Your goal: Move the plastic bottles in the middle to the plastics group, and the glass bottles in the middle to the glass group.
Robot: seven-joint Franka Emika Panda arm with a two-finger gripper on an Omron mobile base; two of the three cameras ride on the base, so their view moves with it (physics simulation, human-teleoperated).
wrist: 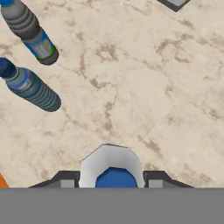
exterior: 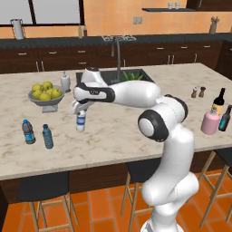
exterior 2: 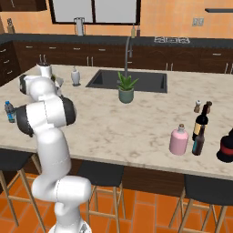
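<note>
One small clear plastic water bottle with a blue label band (exterior: 80, 122) hangs above the marble counter (exterior: 118, 131), pinched in our gripper (exterior: 79, 110); light, crushable, we grip near its cap.

The tabletop (exterior: 118, 131) looks like smooth beige marbled stone. The two blue-capped water bottles (wrist: 33, 87) are ribbed, see-through plastic. The pink bottle (exterior 2: 178, 140) has a glossy sheen, the wine bottle (exterior 2: 200, 119) dark glass. The arm's white shell (exterior: 136, 94) shines; stool seats (exterior: 43, 186) look matt black.
</note>
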